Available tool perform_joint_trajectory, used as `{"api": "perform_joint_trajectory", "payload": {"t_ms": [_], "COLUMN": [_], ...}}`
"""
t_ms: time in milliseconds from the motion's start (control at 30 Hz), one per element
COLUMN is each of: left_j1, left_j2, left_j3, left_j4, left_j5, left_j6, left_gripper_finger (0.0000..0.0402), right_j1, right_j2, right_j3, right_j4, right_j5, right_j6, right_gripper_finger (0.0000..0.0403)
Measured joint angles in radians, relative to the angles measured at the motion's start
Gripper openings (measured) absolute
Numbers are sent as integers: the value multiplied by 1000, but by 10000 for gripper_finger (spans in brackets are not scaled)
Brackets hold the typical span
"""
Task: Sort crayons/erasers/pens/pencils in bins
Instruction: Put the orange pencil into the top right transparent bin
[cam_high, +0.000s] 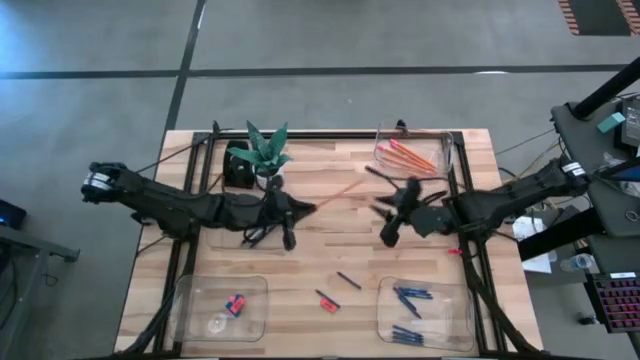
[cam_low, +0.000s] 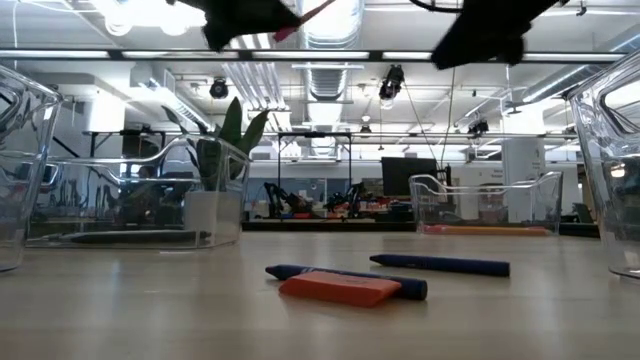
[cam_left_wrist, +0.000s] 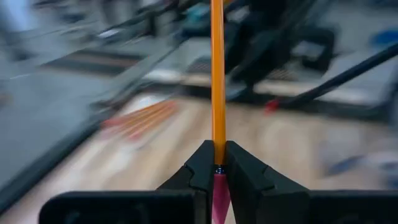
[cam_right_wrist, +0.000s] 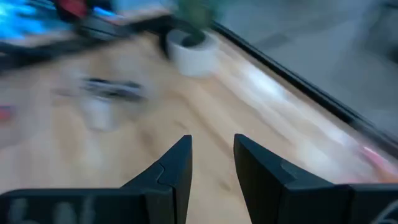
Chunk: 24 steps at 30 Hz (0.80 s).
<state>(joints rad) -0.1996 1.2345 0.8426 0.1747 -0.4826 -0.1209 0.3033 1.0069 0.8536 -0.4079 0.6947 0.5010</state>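
Left gripper (cam_high: 300, 208) is sitting over the middle of the table (cam_high: 340, 245), fingers pressed together on the eraser end of an orange pencil (cam_left_wrist: 217, 74). In the left wrist view the shaft is running straight out from between the pads, in line with the gripper's own reach.

From above, the held pencil is pointing away from the left gripper toward the far right corner, slanting up across the boards. Its long axis is aiming roughly at the far-right bin (cam_high: 415, 150), where several orange and red pencils (cam_high: 412, 156) are already lying. That bin is lying beyond the pencil's free tip, with bare table between.

Right gripper (cam_high: 392, 226) is hanging nearer to that bin than the left one, fingers standing apart with nothing between them.

Judgement: the coming move is hinging on the right gripper closing on the pencil before the left one lets go.

Still loose on the near boards: two dark blue sticks (cam_high: 348, 280) and an orange-red eraser (cam_high: 328, 305).
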Motion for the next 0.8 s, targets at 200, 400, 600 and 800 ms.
{"api": "perform_joint_trajectory", "payload": {"t_ms": [200,400,600,800], "left_j1": [65,87,153,227], "left_j2": [37,51,63,122], "left_j3": [-152,-275,-284,-267], "left_j4": [358,626,680,752], "left_j5": [115,162,209,269], "left_j6": [15,101,184,187], "left_gripper_finger": [15,15,15,15], "right_j1": [-12,-37,-110,-205], "right_j2": [32,116,260,375], "right_j3": [-217,-386,-417,-287], "right_j4": [602,1125,1597,1609], "right_j5": [-126,-118,-137,-143], "right_j6": [-307,-503,-708,-642], "right_gripper_finger": [109,109,109,109]}}
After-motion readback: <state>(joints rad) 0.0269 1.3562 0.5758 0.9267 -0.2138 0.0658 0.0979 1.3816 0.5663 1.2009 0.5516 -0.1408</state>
